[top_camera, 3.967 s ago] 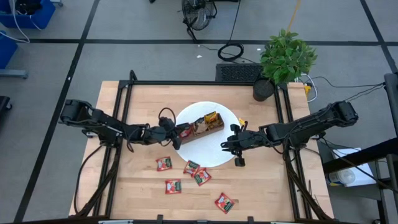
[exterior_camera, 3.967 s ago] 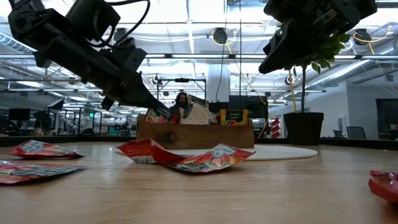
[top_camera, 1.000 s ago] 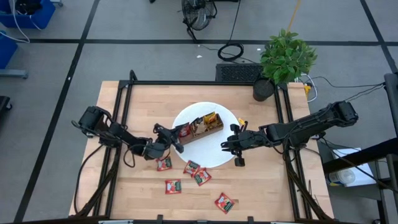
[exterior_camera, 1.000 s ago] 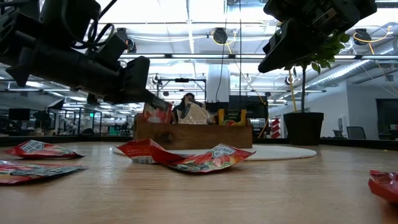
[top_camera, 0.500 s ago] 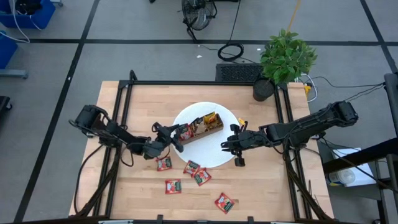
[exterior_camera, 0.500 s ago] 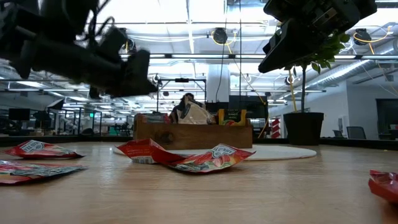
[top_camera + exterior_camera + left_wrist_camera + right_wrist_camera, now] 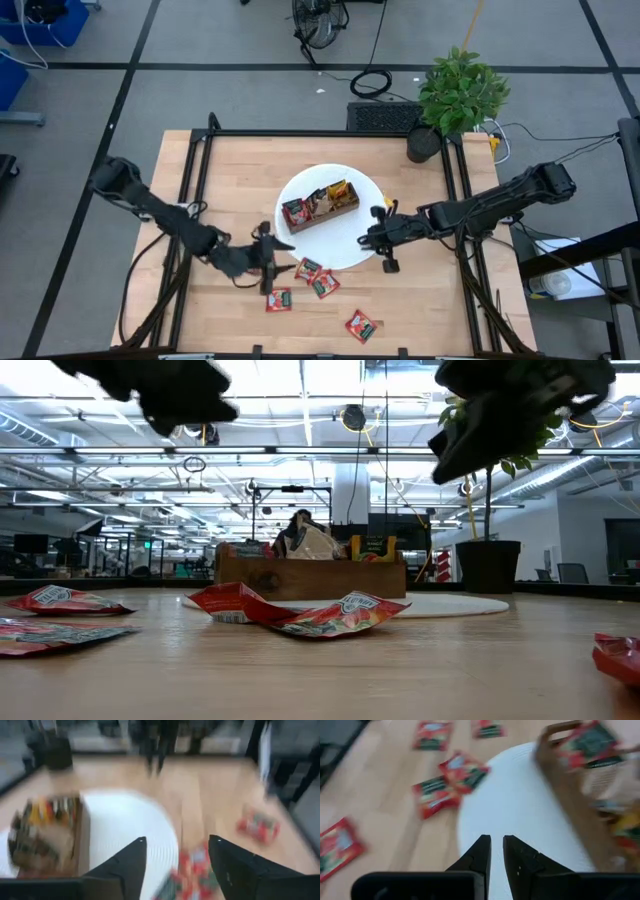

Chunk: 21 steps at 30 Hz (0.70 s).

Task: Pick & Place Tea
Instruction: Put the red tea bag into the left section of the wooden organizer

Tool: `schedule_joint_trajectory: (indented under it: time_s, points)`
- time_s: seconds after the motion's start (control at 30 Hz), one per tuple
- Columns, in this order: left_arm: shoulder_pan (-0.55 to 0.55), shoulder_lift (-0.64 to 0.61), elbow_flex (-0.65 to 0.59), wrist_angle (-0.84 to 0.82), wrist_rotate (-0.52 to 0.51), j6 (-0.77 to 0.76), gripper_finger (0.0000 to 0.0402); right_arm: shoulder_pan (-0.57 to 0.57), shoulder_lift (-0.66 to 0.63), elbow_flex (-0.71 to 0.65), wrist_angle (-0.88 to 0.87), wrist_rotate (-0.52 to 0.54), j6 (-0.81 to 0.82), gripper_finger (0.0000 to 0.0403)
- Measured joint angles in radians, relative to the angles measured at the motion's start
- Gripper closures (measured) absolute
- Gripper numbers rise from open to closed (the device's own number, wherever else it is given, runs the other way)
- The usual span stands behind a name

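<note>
Now resting on the table [image 7: 420,300]: plate [image 7: 360,250] at centre, tray [image 7: 322,207] on it holding tea [image 7: 296,212]. Hovering near the plate's front-left rim over loose sachets [image 7: 312,278]: left gripper [image 7: 268,262], jaws apart, empty. Hanging over the plate's right rim: right gripper [image 7: 378,240], jaws nearly together.

Overhead, table-level, 2 wrist cams; shared tray [image 7: 322,208].

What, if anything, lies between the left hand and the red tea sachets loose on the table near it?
Nothing visible. The left hand hangs open well above the red sachets, with bare table and the plate's rim around them; the tray sits farther off on the plate.
</note>
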Motion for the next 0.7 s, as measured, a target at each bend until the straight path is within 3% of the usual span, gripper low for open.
schedule_joint_trajectory:
  time_s: [0.1, 0.3, 0.53, 0.7]
  points:
    - [-0.029, 0.033, 0.141, -0.313, 0.006, -0.109, 0.0165, 0.002, 0.001, -0.066, 0.128, -0.15, -0.011, 0.0349]
    - [-0.047, 0.126, 0.316, -0.636, 0.033, -0.231, 0.0149, 0.039, 0.001, -0.203, 0.405, -0.345, 0.08, 0.0289]
    - [-0.041, 0.146, 0.342, -0.683, 0.023, -0.235, 0.0149, 0.253, 0.087, -0.244, 0.564, -0.245, 0.114, 0.0189]
    - [-0.028, 0.146, 0.341, -0.629, 0.023, -0.196, 0.0149, 0.332, 0.179, -0.242, 0.691, -0.163, 0.117, 0.0162]
